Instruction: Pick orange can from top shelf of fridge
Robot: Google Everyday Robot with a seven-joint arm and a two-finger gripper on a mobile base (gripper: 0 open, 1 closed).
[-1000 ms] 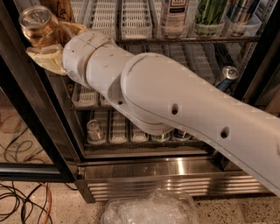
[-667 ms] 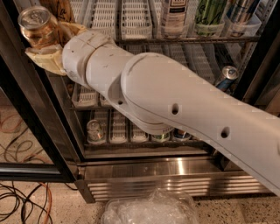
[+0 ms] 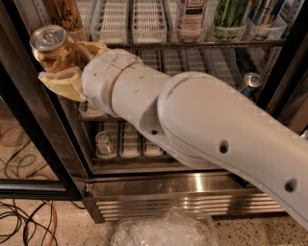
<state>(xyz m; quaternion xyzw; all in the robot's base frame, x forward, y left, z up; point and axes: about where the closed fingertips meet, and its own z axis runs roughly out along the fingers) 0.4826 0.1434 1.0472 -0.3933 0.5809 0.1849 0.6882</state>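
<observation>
My gripper is at the upper left, in front of the fridge, level with the thin rail of the top shelf. Its tan fingers are shut on the orange can. The can has an amber body, and its silver pull-tab lid faces the camera. The can is clear of the shelf lanes, out by the black door frame. My white arm crosses the view and hides much of the middle shelves.
An orange-brown container with dark script stands on the top shelf behind the gripper. Bottles and green cans are at top right, a blue-and-silver can lower right, a silver-topped can below. Cables and crumpled plastic lie on the floor.
The gripper and the can it holds have shifted slightly down and to the right in the view. The fridge and its shelves have stayed in place.
</observation>
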